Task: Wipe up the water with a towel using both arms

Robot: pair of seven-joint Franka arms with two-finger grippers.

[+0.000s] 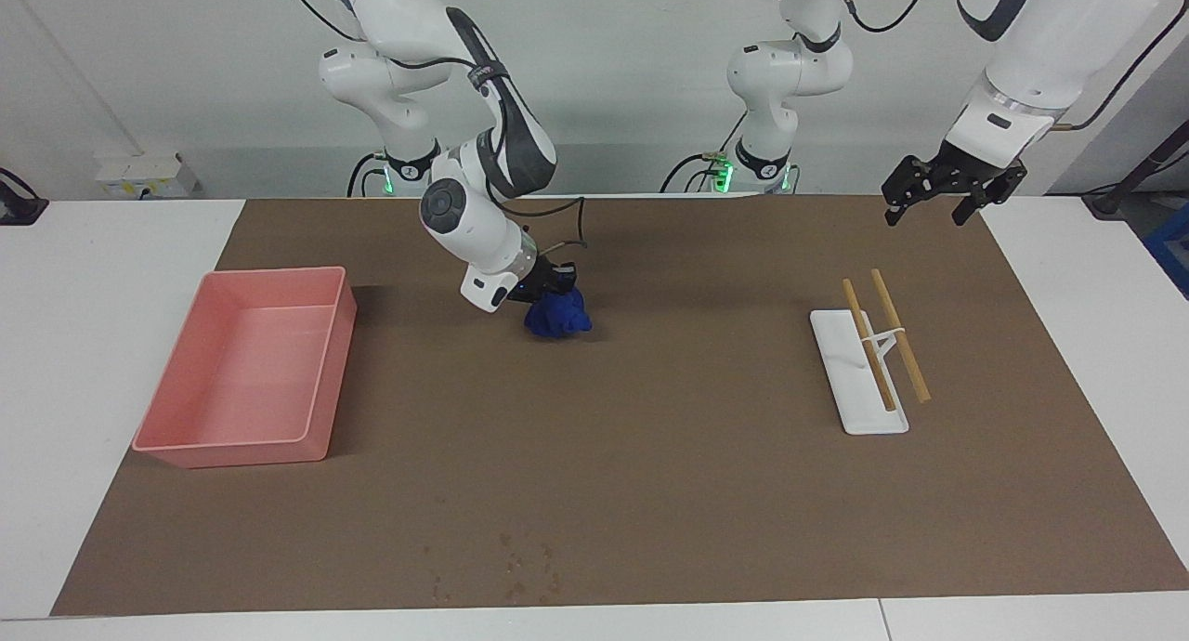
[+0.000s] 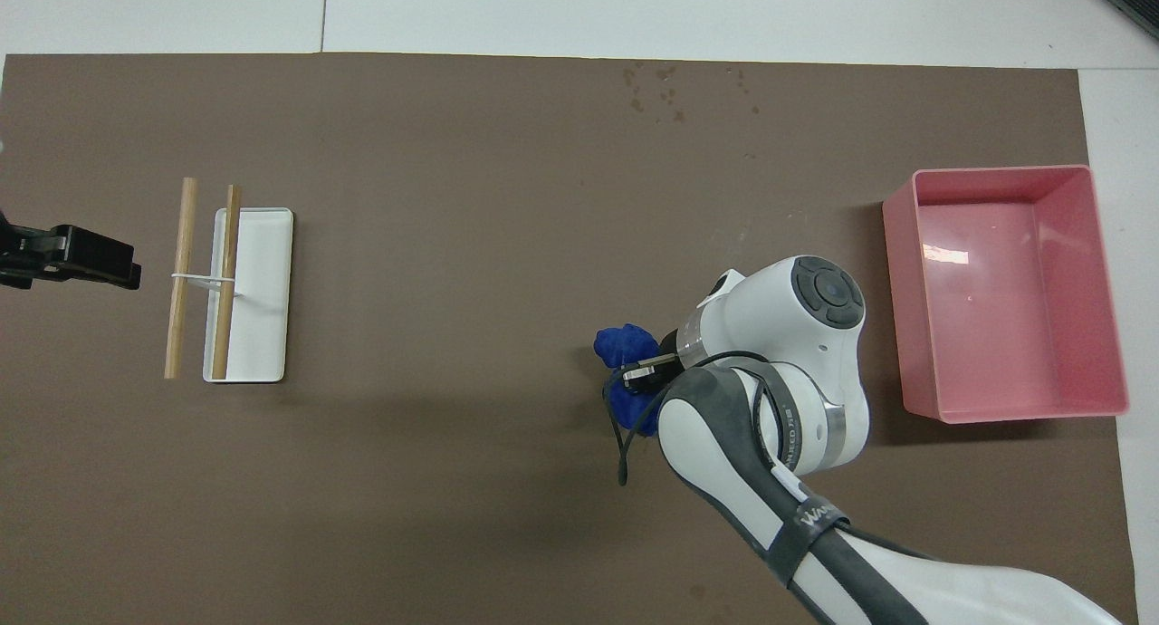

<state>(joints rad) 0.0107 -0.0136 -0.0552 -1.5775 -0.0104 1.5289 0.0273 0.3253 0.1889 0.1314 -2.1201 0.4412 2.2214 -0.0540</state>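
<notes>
The towel (image 1: 557, 316) is a small royal-blue cloth, bunched into a lump on the brown mat (image 1: 650, 437) near the middle of the table. My right gripper (image 1: 555, 295) reaches down at a slant and is shut on the top of the towel; it also shows in the overhead view (image 2: 638, 376) with the towel (image 2: 623, 344) under it. The right arm hides part of the towel from above. A patch of water drops (image 1: 520, 567) lies on the mat near its edge farthest from the robots, also visible in the overhead view (image 2: 675, 86). My left gripper (image 1: 934, 202) hangs open and empty in the air over the mat's left-arm end (image 2: 68, 258).
A pink tray (image 1: 330, 344) (image 2: 892, 290) stands empty toward the right arm's end. A white slab with two wooden sticks (image 1: 859, 381) lies toward the left arm's end (image 2: 263, 290).
</notes>
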